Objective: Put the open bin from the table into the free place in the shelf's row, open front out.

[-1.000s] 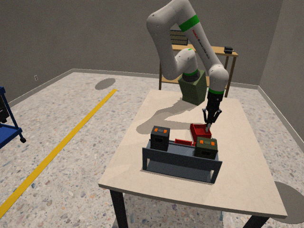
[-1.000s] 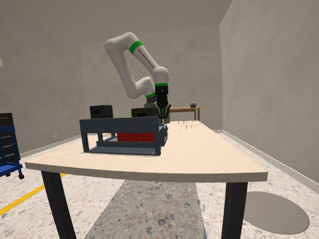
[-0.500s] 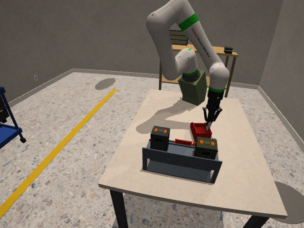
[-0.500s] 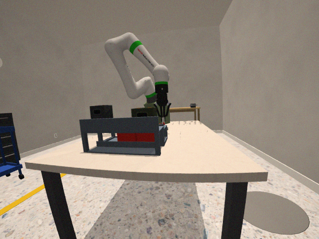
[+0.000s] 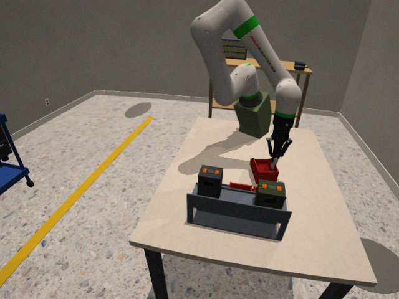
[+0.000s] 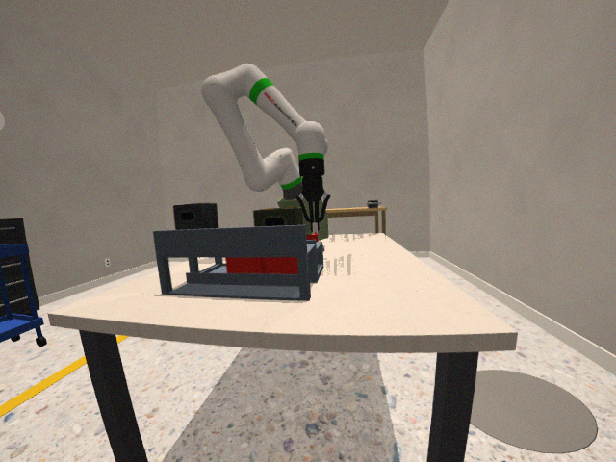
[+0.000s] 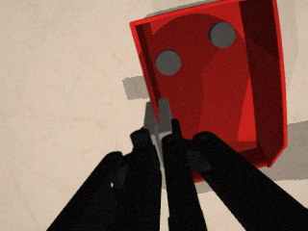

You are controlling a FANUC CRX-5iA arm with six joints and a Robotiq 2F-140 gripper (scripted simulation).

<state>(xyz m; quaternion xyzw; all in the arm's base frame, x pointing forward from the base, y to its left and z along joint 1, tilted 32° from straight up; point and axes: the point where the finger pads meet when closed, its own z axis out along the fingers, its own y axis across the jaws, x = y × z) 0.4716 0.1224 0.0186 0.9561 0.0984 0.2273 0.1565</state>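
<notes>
The red open bin (image 5: 264, 169) is on or just above the table, behind the grey shelf (image 5: 236, 205); I cannot tell whether it touches the top. In the wrist view the bin (image 7: 215, 77) holds two grey round parts (image 7: 168, 62) (image 7: 222, 34). My gripper (image 5: 274, 164) points straight down and is shut on the bin's side wall, as the wrist view shows (image 7: 161, 125). The exterior view shows the gripper (image 6: 312, 226) just behind the shelf (image 6: 239, 261). Another red bin (image 5: 240, 185) stands in the shelf's row and also shows in the exterior view (image 6: 262, 265).
A black box (image 5: 210, 180) and a green box (image 5: 270, 194) stand on the shelf's top board, left and right. The robot's green base (image 5: 254, 117) is at the table's far end. A wooden side table (image 5: 290, 69) stands behind it, and a blue cart (image 5: 9, 161) at far left.
</notes>
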